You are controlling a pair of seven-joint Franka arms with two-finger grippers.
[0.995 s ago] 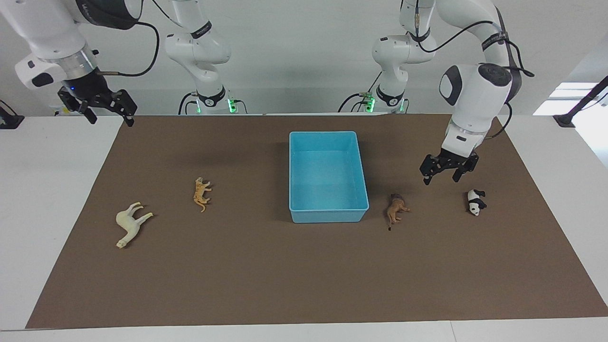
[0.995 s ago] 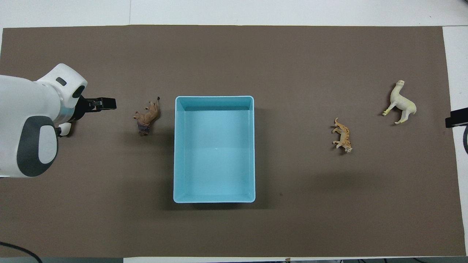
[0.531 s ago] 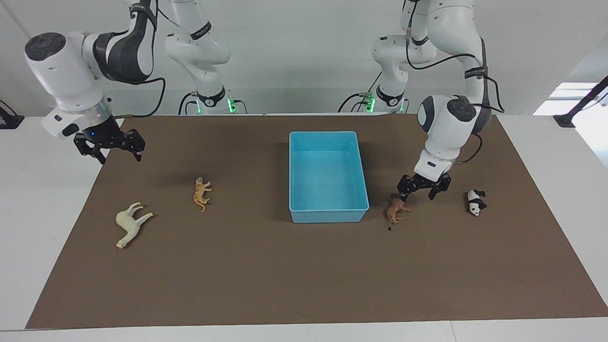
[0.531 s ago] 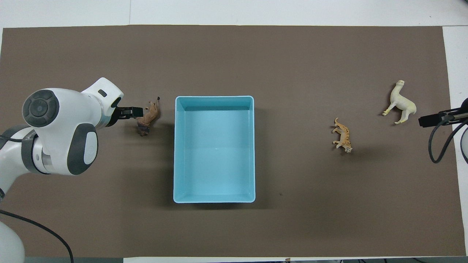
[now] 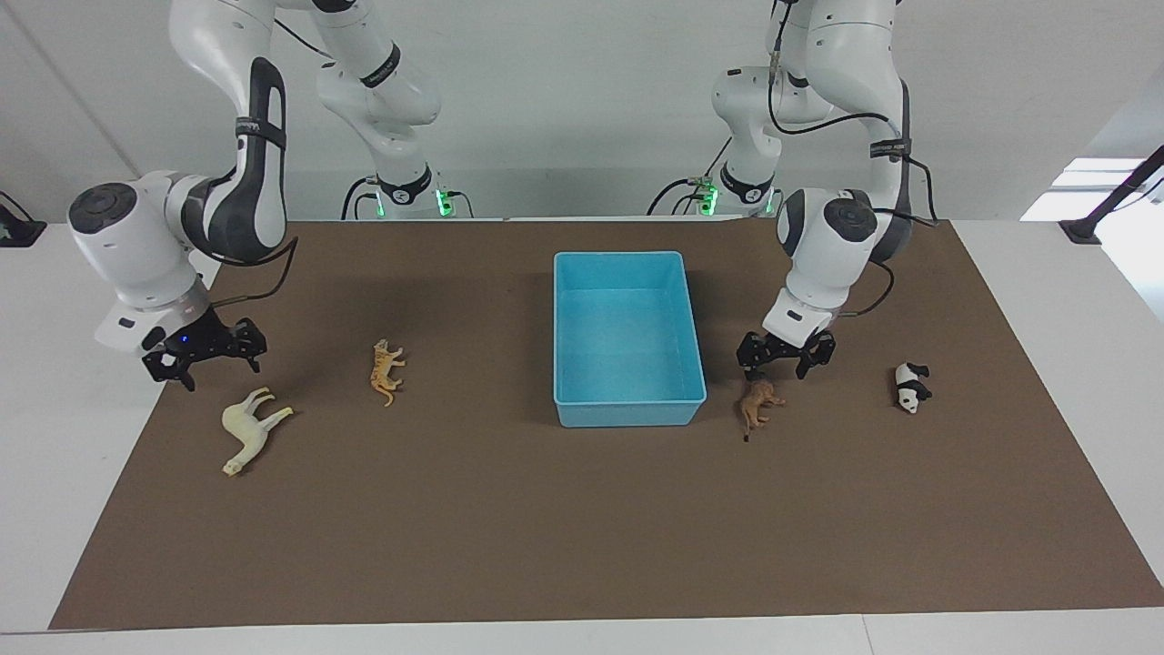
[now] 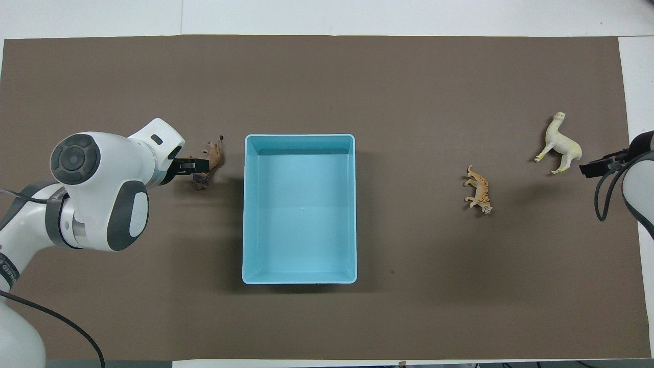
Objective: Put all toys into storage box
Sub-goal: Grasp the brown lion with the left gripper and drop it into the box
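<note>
- The light-blue storage box (image 5: 629,338) sits mid-tabletop (image 5: 509,528) with nothing in it.
- The brown lion (image 5: 759,404) lies beside the box toward the left arm's end; the left tool (image 5: 784,364), fingers apart, hangs just over it.
- The panda (image 5: 909,387) lies farther along that end.
- Toward the right arm's end of the box lie the orange tiger (image 5: 386,370) and the cream long-necked figurine (image 5: 247,428).
- The right tool (image 5: 205,361), fingers apart, hovers by the cream figurine.
</note>
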